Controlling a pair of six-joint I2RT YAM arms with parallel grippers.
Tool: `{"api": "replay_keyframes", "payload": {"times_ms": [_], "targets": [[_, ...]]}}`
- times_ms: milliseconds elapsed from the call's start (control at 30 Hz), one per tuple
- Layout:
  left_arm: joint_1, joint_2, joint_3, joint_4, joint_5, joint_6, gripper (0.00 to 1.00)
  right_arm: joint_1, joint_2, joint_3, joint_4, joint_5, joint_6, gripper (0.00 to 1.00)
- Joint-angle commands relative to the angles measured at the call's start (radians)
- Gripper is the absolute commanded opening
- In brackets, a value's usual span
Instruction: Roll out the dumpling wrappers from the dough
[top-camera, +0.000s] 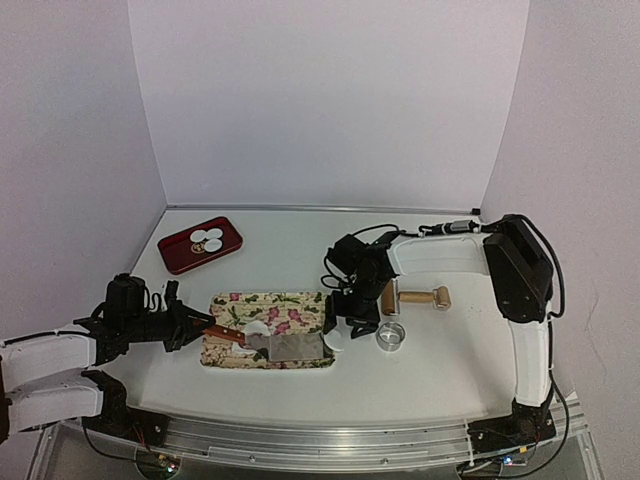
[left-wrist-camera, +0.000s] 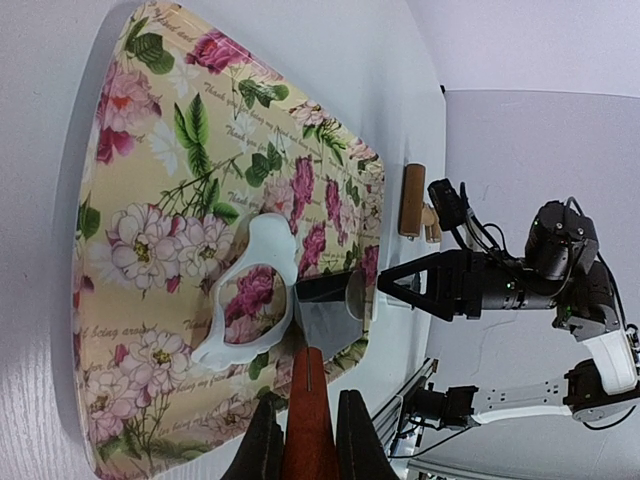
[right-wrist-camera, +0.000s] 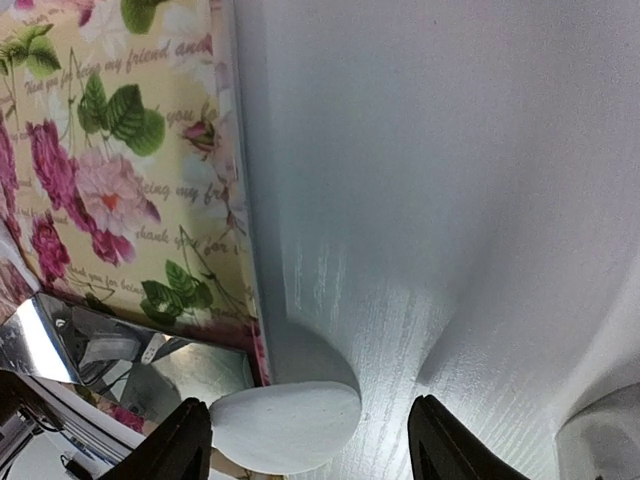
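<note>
On the floral tray (top-camera: 232, 302) lies the dough (left-wrist-camera: 250, 295), a thin white sheet with a round hole. My left gripper (left-wrist-camera: 305, 440) is shut on the red-brown handle of a metal scraper (left-wrist-camera: 330, 318), whose blade rests on the tray by the dough. One dumpling wrapper (right-wrist-camera: 290, 420), a white disc, sits at the blade's tip over the tray's right edge (right-wrist-camera: 240, 250). My right gripper (right-wrist-camera: 312, 445) stands open around this disc without pinching it. More wrappers (top-camera: 206, 240) lie on a red plate (top-camera: 228, 236).
A metal ring (top-camera: 391, 335) stands on the table right of the tray. A wooden rolling pin (top-camera: 415, 297) lies just behind it. The red plate sits at the back left. White walls close in the table on three sides.
</note>
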Motion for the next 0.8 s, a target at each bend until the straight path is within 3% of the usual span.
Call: {"api": "replay_keyframes", "payload": {"times_ms": [0, 300, 767], "targets": [[0.005, -0.008, 0.051, 0.049, 0.031, 0.011, 0.0, -0.002, -0.061, -0.042, 0.113, -0.071, 0.013, 0.7], [0.005, -0.029, 0.048, 0.031, 0.023, 0.012, 0.0, -0.001, -0.073, -0.088, 0.17, -0.141, 0.02, 0.74], [0.005, -0.008, 0.048, 0.042, 0.026, 0.014, 0.0, 0.0, -0.099, -0.022, 0.175, -0.214, 0.027, 0.74]]}}
